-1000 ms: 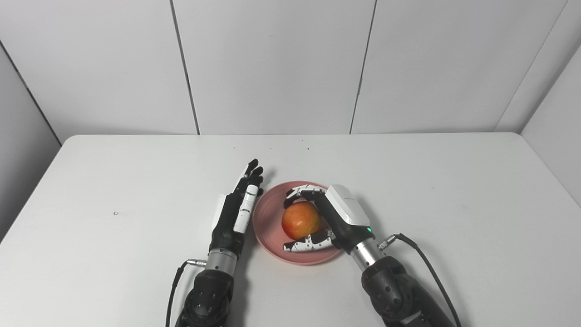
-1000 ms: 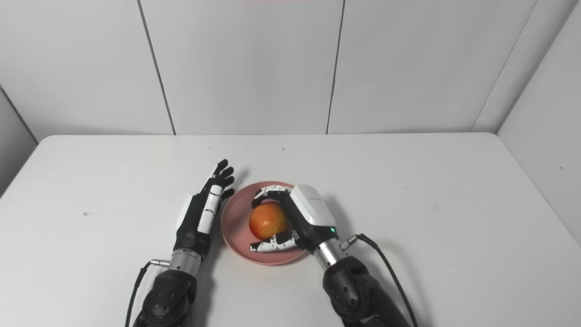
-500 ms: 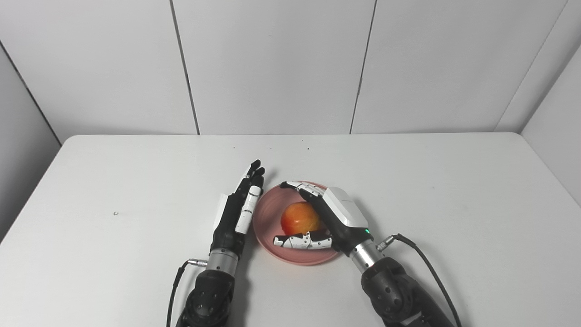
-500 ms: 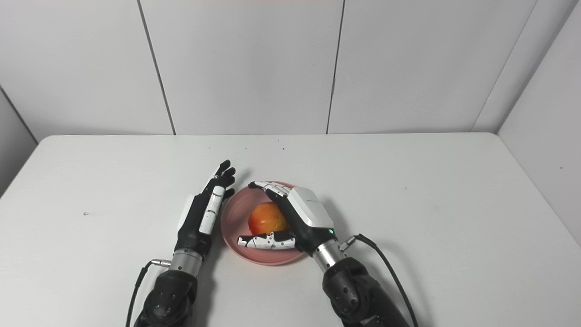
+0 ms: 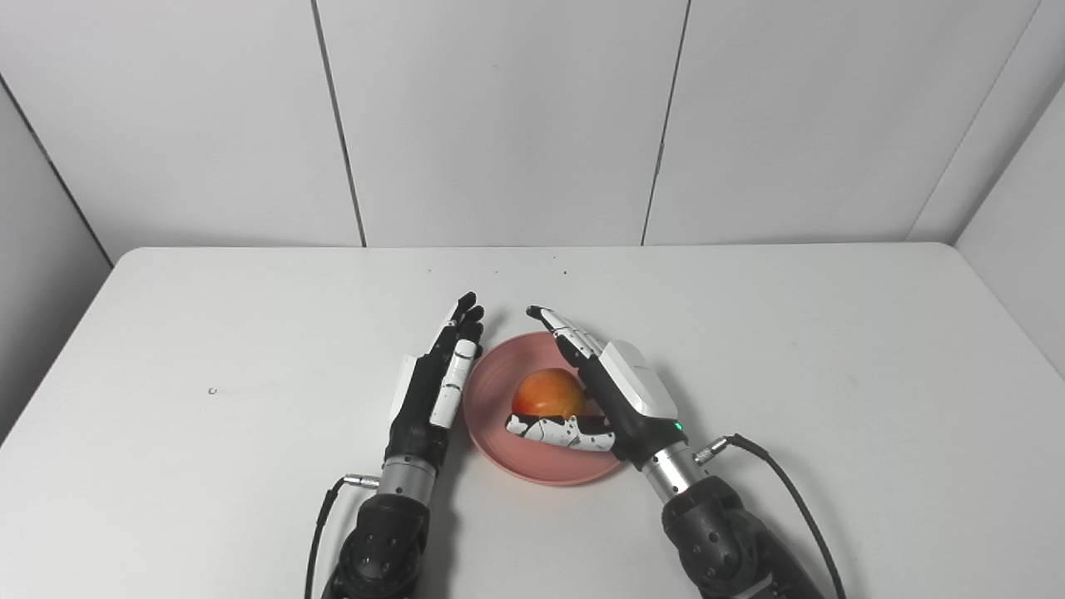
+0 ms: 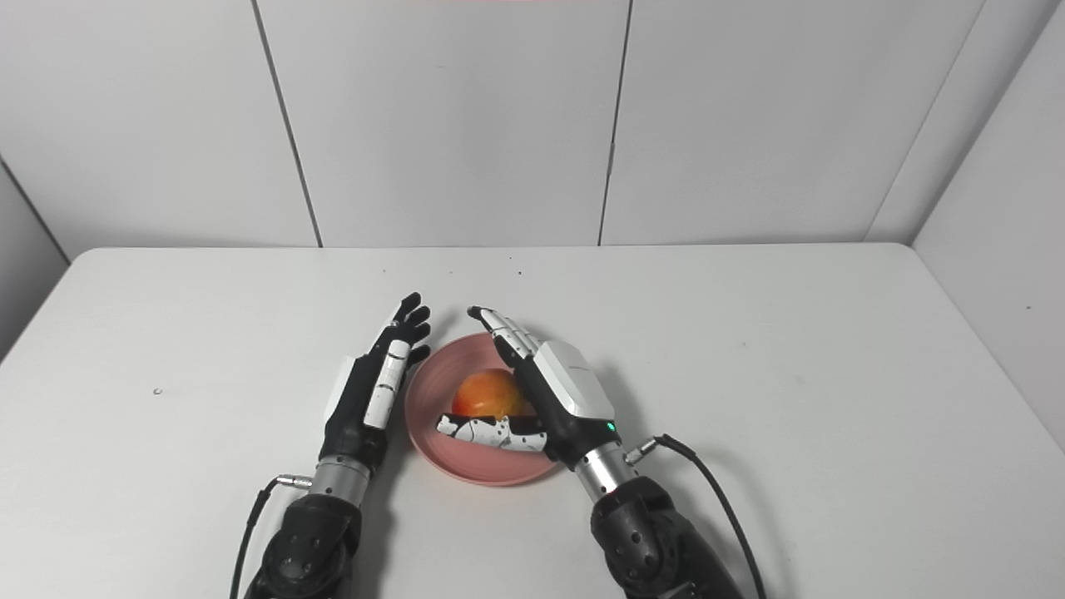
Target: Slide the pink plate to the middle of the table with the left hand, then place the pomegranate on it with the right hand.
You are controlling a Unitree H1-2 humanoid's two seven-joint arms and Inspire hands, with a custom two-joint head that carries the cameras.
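The pink plate lies near the middle of the white table, close to the front. An orange-red pomegranate rests in it. My right hand stands over the plate's right side, open, its fingers stretched out past the far rim and its thumb lying in front of the fruit. The fruit sits free between thumb and fingers. My left hand is open and flat, on edge against the plate's left rim, fingers pointing away from me.
The white table stretches wide on both sides, bounded by grey wall panels at the back. A tiny dark speck lies far left. Cables trail from both wrists near the front edge.
My right hand has opened: its fingers uncurled from around the pomegranate and straightened, and the fruit now rests on the plate. The left hand and plate stayed put.
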